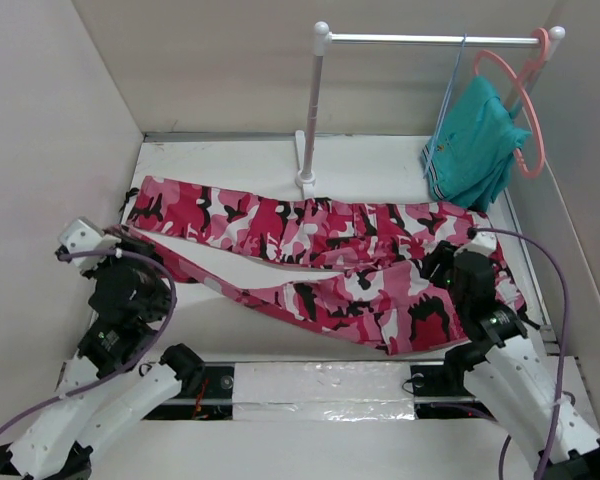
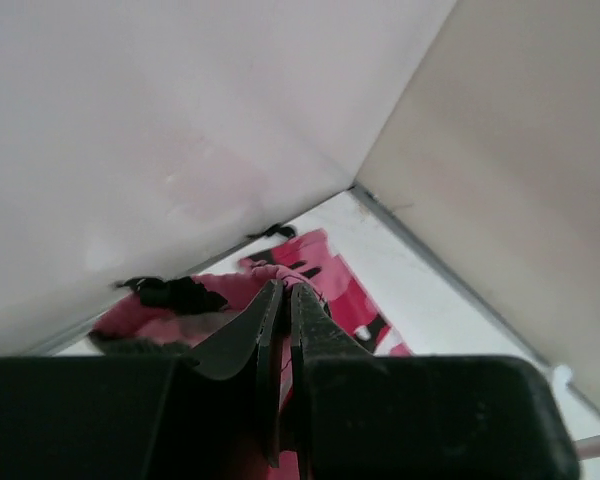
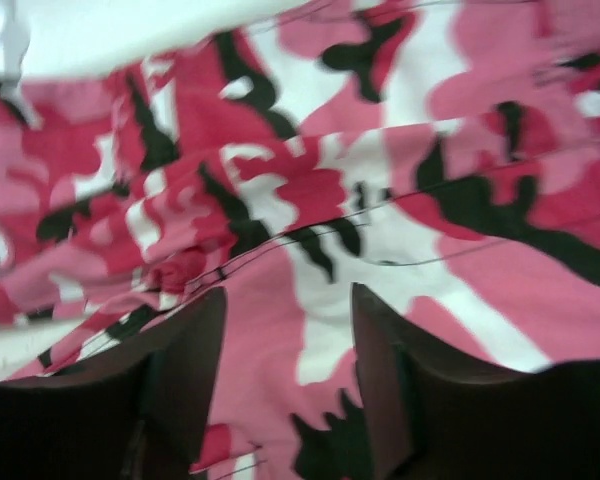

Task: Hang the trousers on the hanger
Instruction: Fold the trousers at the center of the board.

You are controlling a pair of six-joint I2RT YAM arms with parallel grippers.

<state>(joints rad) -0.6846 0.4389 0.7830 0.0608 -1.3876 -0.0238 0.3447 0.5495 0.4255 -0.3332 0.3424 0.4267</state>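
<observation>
The camouflage trousers (image 1: 310, 230) lie spread across the table from the left wall to the right side. My left gripper (image 1: 130, 242) is at the far-left leg end; in the left wrist view the left gripper (image 2: 285, 287) is shut, pinching a fold of the trousers (image 2: 325, 268) at its tips. My right gripper (image 1: 442, 262) hovers low over the waist part. In the right wrist view the right gripper (image 3: 288, 295) is open, with the trousers (image 3: 400, 150) lying flat beneath and nothing pinched. The light-blue wire hanger (image 1: 450, 85) hangs from the rail at the back right.
A white rack stands at the back: its pole (image 1: 315, 110) rises mid-table and the rail (image 1: 430, 39) runs right. On the rail hang a salmon-pink hanger (image 1: 529, 110) and a teal garment (image 1: 475, 145). Walls enclose the table on the left, back and right.
</observation>
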